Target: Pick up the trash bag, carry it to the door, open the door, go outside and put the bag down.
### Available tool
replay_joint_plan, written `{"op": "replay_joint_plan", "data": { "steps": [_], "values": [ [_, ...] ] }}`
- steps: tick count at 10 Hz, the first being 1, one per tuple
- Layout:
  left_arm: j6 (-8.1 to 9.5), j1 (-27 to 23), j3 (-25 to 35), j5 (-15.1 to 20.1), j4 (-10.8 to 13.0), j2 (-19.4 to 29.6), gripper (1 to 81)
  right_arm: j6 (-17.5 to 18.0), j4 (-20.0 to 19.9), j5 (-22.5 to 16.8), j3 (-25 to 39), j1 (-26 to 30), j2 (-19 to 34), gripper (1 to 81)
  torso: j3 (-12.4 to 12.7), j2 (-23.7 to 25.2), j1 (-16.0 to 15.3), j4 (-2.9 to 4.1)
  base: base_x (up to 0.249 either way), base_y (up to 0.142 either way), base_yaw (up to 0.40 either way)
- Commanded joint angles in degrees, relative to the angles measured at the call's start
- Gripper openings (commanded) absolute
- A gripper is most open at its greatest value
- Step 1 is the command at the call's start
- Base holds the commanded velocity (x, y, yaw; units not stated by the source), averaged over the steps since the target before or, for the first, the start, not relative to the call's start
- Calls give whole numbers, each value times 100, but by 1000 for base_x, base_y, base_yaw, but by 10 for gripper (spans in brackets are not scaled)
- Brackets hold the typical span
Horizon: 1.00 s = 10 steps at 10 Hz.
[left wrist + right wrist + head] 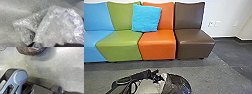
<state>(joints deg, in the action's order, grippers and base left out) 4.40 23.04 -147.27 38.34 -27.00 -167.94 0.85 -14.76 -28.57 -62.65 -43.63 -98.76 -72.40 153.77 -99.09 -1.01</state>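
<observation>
My left gripper (pixel 156 74) is at the neck end of the trash bag (pixel 178 84), low in the head view; I cannot tell whether it is spread or pinching plastic, and I cannot tell the right gripper's state either. In the left wrist view the bag's plastic looks clear, shiny and crumpled. Its dark, rounded end shows over the gray floor (pixel 65 70) in the right wrist view; whether it touches down is unclear. Beyond stand blue (pixel 94 42), green (pixel 120 41), orange (pixel 157 42) and brown seats (pixel 192 41), with a bright blue cushion (pixel 146 18) against the green and orange backs.
</observation>
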Motion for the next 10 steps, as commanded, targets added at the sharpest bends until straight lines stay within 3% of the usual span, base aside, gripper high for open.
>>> {"op": "replay_joint_plan", "data": {
  "steps": [1,5,9,10],
  "values": [
    [183,-1368,-21,815,-139,111,811,-6,-176,-377,96,429,319,811,-2,0,2,0,0,0,0],
    [193,-1280,-21,754,-60,-196,811,-6,-185,-377,96,429,266,811,13,2,0,0,0,0,0],
    [193,-1175,-30,518,-51,-565,811,-6,-202,-377,70,429,143,811,11,2,0,0,0,0,0],
    [193,-1061,-65,325,-33,-636,811,-6,-202,-368,70,412,116,811,11,2,0,0,0,0,0]
  ]
}}
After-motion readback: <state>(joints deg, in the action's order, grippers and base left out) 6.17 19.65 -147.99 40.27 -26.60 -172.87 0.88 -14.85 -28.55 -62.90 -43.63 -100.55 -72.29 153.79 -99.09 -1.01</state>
